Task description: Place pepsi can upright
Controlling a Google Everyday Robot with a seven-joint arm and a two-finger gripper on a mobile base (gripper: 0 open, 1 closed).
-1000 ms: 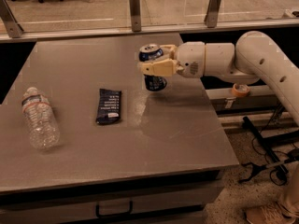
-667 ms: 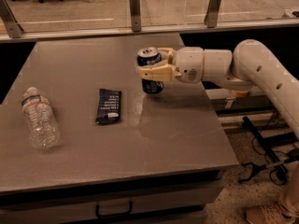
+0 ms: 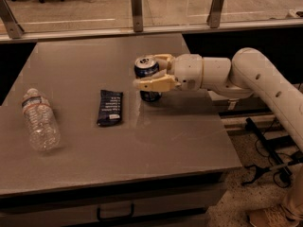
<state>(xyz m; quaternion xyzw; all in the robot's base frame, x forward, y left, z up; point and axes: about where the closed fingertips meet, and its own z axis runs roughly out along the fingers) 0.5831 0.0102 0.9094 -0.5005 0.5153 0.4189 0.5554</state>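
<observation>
The pepsi can (image 3: pixel 145 67), dark blue with a silver top, stands upright near the middle of the grey table (image 3: pixel 180 136), toward its right side. Its base is at or just above the tabletop; I cannot tell whether it touches. My gripper (image 3: pixel 147 74) reaches in from the right and is opening around the can. One cream finger (image 3: pixel 154 83) crosses the can's front and the other sits behind it. The white arm (image 3: pixel 255 77) stretches off to the right.
A flat dark wrapper (image 3: pixel 110 107) lies left of the can. A clear plastic bottle (image 3: pixel 40 125) lies on its side near the table's left edge. A railing with posts (image 3: pixel 136 8) runs behind the table. The table's right edge is just below the arm.
The gripper has carried the can a little to the left and lower, toward the tabletop. The wrapper and the bottle have not moved.
</observation>
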